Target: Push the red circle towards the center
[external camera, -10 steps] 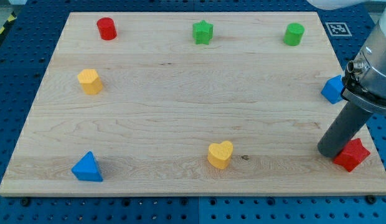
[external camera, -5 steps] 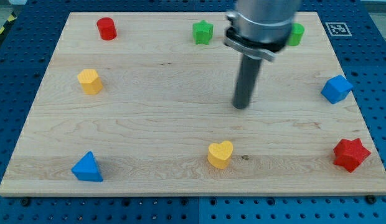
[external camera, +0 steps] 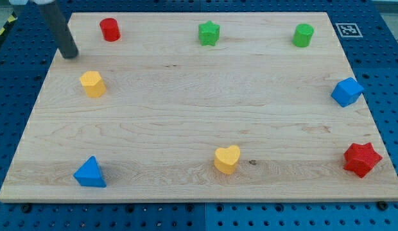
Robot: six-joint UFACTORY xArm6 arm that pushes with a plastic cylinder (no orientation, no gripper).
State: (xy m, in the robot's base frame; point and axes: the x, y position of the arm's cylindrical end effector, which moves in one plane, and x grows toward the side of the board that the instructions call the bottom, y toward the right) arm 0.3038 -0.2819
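The red circle [external camera: 110,29] is a small red cylinder standing near the board's top left corner. My tip [external camera: 70,55] rests on the wooden board [external camera: 186,109] below and to the left of the red circle, apart from it. The yellow hexagon block [external camera: 92,84] lies just below and to the right of my tip, also untouched.
A green star [external camera: 209,33] and a green cylinder [external camera: 303,35] stand along the top edge. A blue cube [external camera: 346,92] and a red star [external camera: 362,159] are at the right edge. A yellow heart [external camera: 227,159] and a blue triangle [external camera: 90,172] lie near the bottom.
My tip swept from the bottom right by the red star, across the board's middle, to the top left near the red circle. No block has moved.
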